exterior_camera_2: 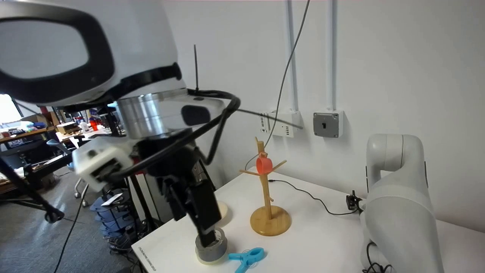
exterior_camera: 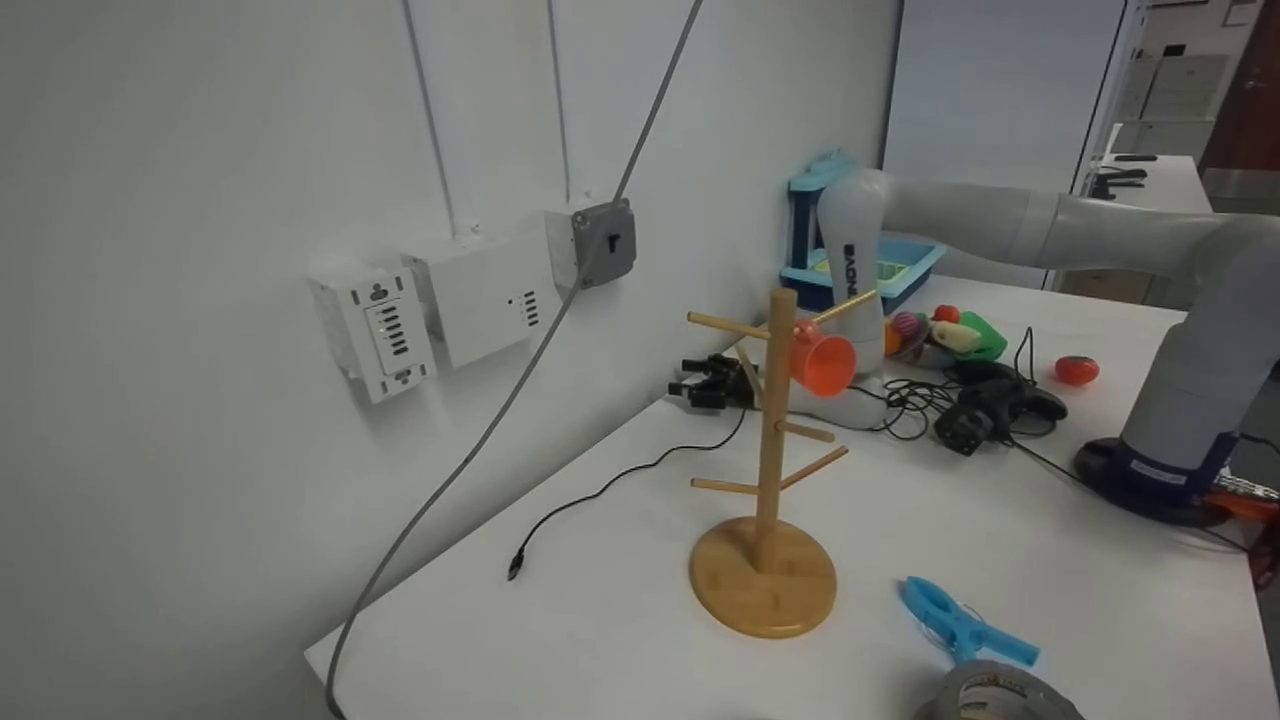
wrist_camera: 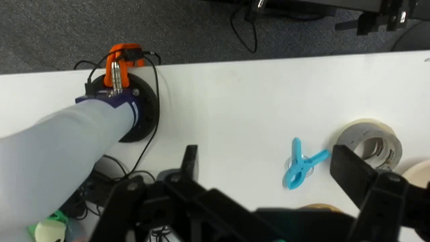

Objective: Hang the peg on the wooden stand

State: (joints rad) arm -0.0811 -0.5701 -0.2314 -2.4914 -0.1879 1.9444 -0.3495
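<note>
The light-blue peg (exterior_camera: 967,632) lies flat on the white table in front of the wooden stand. It also shows in an exterior view (exterior_camera_2: 248,258) and in the wrist view (wrist_camera: 301,165). The wooden stand (exterior_camera: 772,440) is upright, with thin cross arms, and shows in both exterior views (exterior_camera_2: 266,189). In the wrist view only an edge of its base (wrist_camera: 322,206) shows past my gripper. My gripper (wrist_camera: 265,158) is open and empty, above the table. In the wrist view the peg appears between the fingers, nearer the right one. The gripper also shows in an exterior view (exterior_camera_2: 193,225).
An orange cup (exterior_camera: 825,365) hangs on an upper arm of the stand. A grey tape roll (wrist_camera: 369,144) sits close to the peg. A cream round thing (wrist_camera: 418,173) is beside it. A second grey arm (exterior_camera_2: 401,212), cables and toys (exterior_camera: 950,335) occupy the table further along.
</note>
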